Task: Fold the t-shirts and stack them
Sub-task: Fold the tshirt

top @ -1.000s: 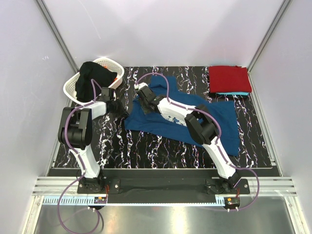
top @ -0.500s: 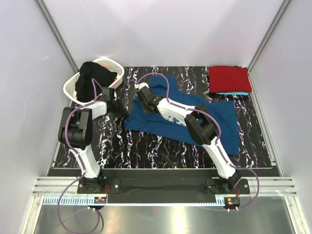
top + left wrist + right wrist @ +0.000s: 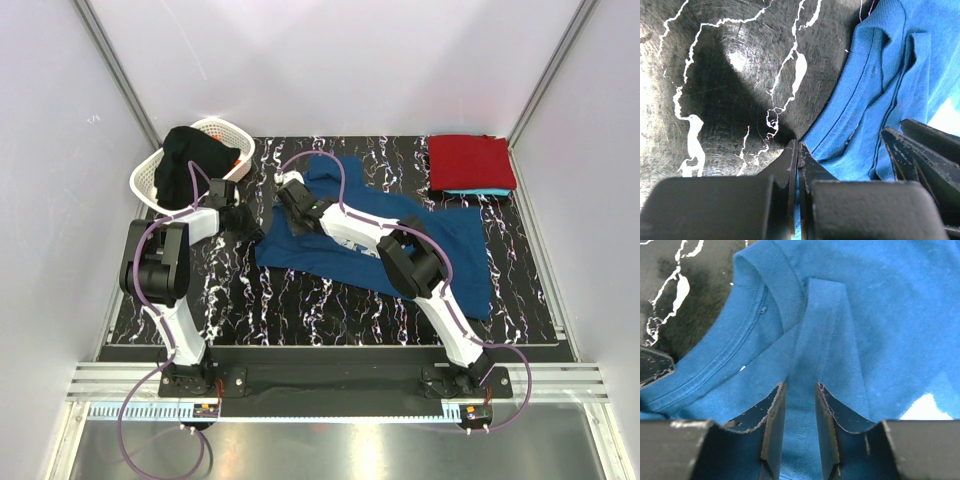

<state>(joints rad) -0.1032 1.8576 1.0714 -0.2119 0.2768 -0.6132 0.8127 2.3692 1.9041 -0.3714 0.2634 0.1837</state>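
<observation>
**Both arms worked the basket-side end of the navy t-shirt (image 3: pixel 460 250)**
On the table (image 3: pixel 300 310) it lay spread right of the basket (image 3: pixel 150 182), long axis running away from it, collar (image 3: pixel 785 285) nearest. The right end effector (image 3: pixel 800 387), narrow, was parted over a raised fold behind the collar. The left end effector (image 3: pixel 798 145), shut, touched the shirt's basket-side edge; any grip there was unclear.
</observation>
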